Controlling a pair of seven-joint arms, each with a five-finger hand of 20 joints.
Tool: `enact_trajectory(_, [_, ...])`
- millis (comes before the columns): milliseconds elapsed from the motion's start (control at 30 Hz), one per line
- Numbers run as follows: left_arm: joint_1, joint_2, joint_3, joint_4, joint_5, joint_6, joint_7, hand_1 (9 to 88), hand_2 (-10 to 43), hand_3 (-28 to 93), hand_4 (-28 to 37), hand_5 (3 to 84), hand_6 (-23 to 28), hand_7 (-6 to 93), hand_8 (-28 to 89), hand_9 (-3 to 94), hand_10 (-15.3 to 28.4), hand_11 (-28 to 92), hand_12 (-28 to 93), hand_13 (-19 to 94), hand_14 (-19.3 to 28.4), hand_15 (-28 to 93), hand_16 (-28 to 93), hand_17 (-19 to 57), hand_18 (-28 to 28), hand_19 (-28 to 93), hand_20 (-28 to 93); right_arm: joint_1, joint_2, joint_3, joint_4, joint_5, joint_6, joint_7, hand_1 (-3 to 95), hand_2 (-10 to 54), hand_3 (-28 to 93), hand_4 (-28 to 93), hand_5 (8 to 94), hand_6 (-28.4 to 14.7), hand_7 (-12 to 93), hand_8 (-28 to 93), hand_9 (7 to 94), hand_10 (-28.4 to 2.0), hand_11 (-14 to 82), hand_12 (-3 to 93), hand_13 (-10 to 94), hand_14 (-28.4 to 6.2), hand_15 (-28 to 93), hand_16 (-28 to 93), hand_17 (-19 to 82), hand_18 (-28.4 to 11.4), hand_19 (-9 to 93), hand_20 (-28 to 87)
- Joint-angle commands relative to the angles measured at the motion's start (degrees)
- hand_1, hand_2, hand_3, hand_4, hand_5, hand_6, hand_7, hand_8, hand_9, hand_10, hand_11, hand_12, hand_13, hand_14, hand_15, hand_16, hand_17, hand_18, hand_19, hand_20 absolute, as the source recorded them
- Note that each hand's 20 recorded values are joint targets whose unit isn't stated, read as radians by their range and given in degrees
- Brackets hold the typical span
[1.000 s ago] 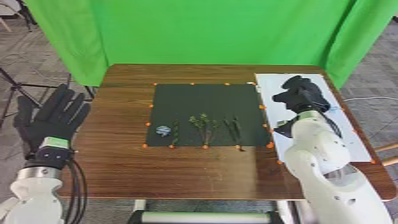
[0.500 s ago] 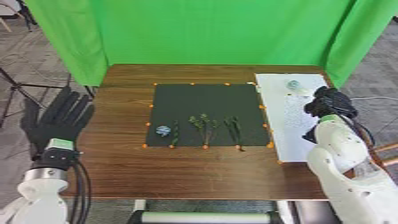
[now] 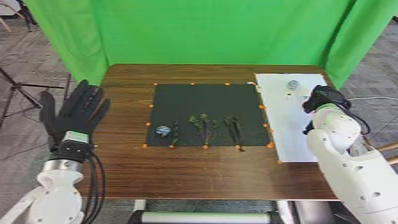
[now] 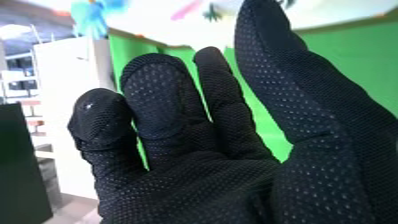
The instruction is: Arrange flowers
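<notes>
With my right hand (image 3: 323, 97) I am hovering at the right edge of the white sheet (image 3: 293, 125), and I am holding its relaxed fingers a little apart. The pale flower (image 3: 293, 85) is lying near this sheet's far end, while the blue flower (image 3: 163, 130) and green stems (image 3: 204, 125) are lying on the dark mat (image 3: 209, 100).

Shows black-gloved right hand (image 4: 200, 185), loosely bent fingers, before green curtain (image 4: 355, 47). Farther off, catches blurred blue shape (image 4: 89, 19) and pink streak (image 4: 187, 9).
</notes>
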Motion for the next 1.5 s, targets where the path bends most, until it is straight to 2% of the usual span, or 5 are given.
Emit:
enact_trajectory(33, [-1.1, -2.61, 0.49, 0.37, 1.65, 0.4, -3.65, 21.5, 21.1, 62, -28.3, 43.9, 7.1, 12.4, -9, 35.1, 12.3, 18, 10, 24, 12.1, 30, -8, -3.4, 12.2, 32, 10, -0.6, -0.6, -0.6, 4.6, 0.6, -1.1, 1.2, 50.4, -9.5, 79, -28, 44.8, -7.4, 12, -11, 41.9, -14.2, 10.7, 9.3, 68, -10.8, 76, 25, 44, -21.5, 93, 40])
enact_trajectory(433, [-1.8, -3.16, 0.34, 0.5, 2.89, 0.37, -4.93, 21.1, 20.2, 64, -28.3, 43.5, 7.0, 12.9, -9, 34.5, 12.3, 18, 10, 23, 13.1, 32, -8, -3.6, 12.4, 32, 10, -4.2, -1.4, -1.8, 4.6, -1.0, 4.9, 0.1, 57.4, -9.5, 72, -28, 62.0, -1.7, 16, -11, 66.7, -10.9, 13.0, 13.1, 74, -5.4, 56, 32, 43, -20.3, 93, 35])
enact_trajectory(633, [-0.9, -3.45, -0.1, 0.57, 3.3, -0.06, -5.65, 21.6, 17.9, 69, -28.3, 43.6, 7.3, 13.3, -9, 35.5, 13.0, 19, 10, 25, 14.1, 35, -8, -4.0, 13.0, 33, 10, -5.5, -1.7, -2.3, 3.9, -1.1, 5.9, -0.6, 63.9, -6.8, 69, -28, 72.8, 0.1, 23, 2, 83.3, -7.9, 6.6, 33.4, 76, -5.5, 59, 32, 44, -19.5, 93, 38])
enact_trajectory(1133, [0.1, -3.43, 0.13, 0.06, 1.6, 0.94, -4.0, 22.0, 19.7, 63, -28.3, 35.9, 5.7, 10.5, -9, 32.3, 12.7, 17, 9, 23, 12.3, 29, -9, -3.6, 12.9, 32, 10, -5.5, -3.0, -7.7, -10.3, -8.6, 20.3, -8.6, 61.4, -8.8, 76, -28, 76.5, 0.0, 25, 4, 87.7, -8.1, 7.9, 38.7, 78, -5.1, 58, 34, 46, -19.9, 93, 40])
enact_trajectory(1500, [-1.2, -4.54, 2.39, 0.85, 1.48, 1.48, -3.99, 24.1, 20.8, 57, -28.3, 35.7, 5.7, 10.0, -9, 32.0, 12.6, 16, 8, 22, 11.1, 27, -9, -3.2, 12.4, 32, 9, 8.1, -15.4, -24.9, -4.0, -6.7, 18.8, -19.7, 61.2, -9.2, 76, -28, 76.6, 0.0, 25, 3, 87.6, -8.1, 7.8, 39.0, 78, -4.9, 57, 35, 46, -19.9, 93, 41])
